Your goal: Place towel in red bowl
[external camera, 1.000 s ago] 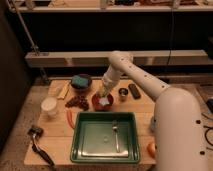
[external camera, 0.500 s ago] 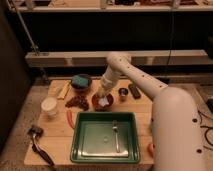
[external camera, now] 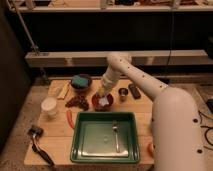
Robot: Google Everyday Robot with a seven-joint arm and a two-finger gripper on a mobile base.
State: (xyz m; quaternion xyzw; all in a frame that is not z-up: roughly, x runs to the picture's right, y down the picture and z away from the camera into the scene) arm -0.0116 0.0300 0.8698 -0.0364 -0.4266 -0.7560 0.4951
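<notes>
— Red bowl (external camera: 102, 101), middle of the wooden table (external camera: 57, 131), and there's the towel (external camera: 104, 101), a pale crumpled patch sitting right inside it.

— And the gripper (external camera: 102, 92)?

— Directly above the bowl, at the end of that white arm (external camera: 122, 70) reaching down from the right. It's just over the towel, close enough that from where I'm standing I can't say whether it touches the cloth. Whether it's clamped or spread, I can't tell either.

— What's around the bowl?

— Plenty. Behind it to the left, a dark bowl (external camera: 80, 83) with a teal sponge (external camera: 79, 80) in it. Left of the red bowl, a dark reddish cluster (external camera: 76, 103), looks like grapes. Further left, a white cup (external camera: 49, 105) standing upright. A yellowish item (external camera: 63, 90) lies near the back left corner.

— On the right side?

— A small metal cup (external camera: 123, 93) just beside the red bowl, and past that a dark oblong thing (external camera: 135, 90) lying flat.

— And up front?

— Big green tray (external camera: 80, 150), right in front of the red bowl, with a fork or spoon (external camera: 116, 134) lying in it toward the right. A thin red object (external camera: 69, 118) lies along the tray's left edge. At the front left corner, a black-handled brush (external camera: 40, 145) lies at an angle. Something orange (external camera: 149, 148) peeks out by the tray's right edge, half hidden by the robot's white body (external camera: 177, 130).
</notes>
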